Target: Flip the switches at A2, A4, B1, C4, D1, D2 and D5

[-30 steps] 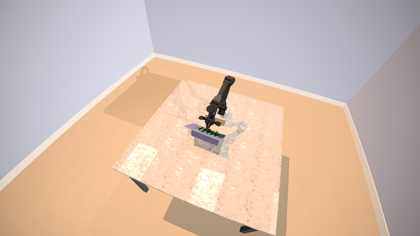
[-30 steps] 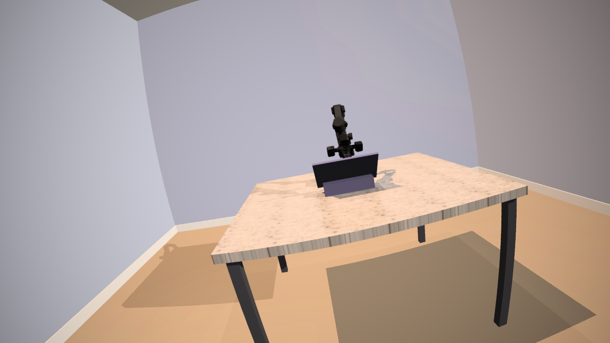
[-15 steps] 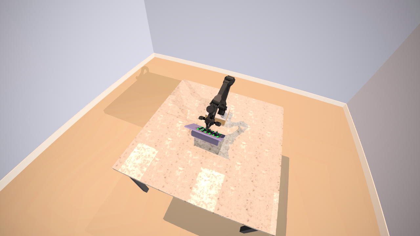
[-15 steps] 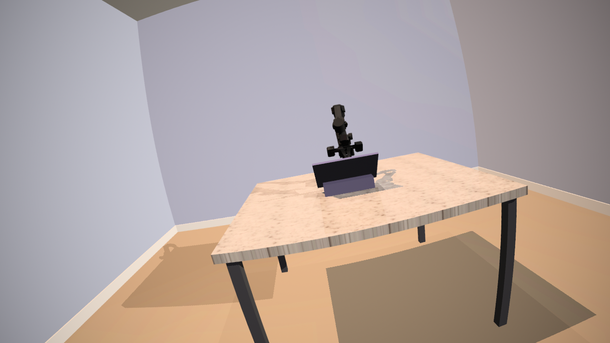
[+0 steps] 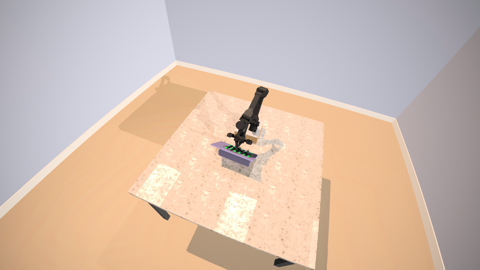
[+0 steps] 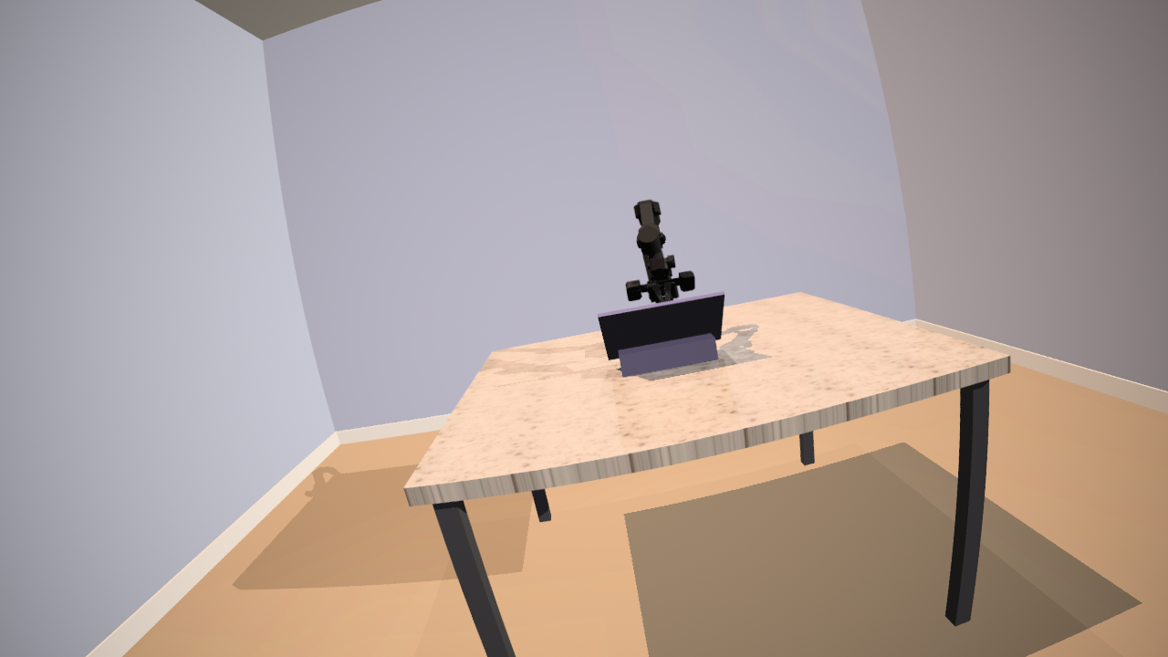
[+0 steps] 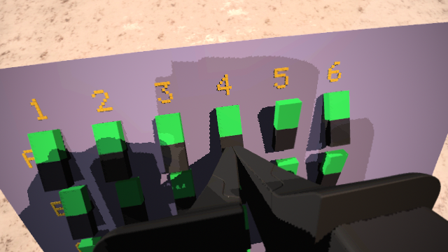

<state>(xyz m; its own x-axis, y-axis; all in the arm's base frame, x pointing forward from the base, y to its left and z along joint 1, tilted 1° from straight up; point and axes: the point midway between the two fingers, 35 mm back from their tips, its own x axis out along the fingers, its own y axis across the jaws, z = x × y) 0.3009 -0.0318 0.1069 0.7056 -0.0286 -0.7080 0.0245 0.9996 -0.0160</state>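
The purple switch panel is tilted, its back towards the exterior camera. My gripper is shut and empty. In the wrist view its tips are at the dark near end of switch A4; I cannot tell how firmly they touch. The green far end of A4 shows just beyond them. Switch A2 and switch B1 show to the left, partly in shadow. C4, D1, D2 and D5 are hidden by the gripper or out of the wrist view.
Switch A3 and switch A5 stand beside A4. Switch B3 and switch B5 are close to the fingers, and B4 is hidden under them. The panel stands on a speckled table in front of the arm's base.
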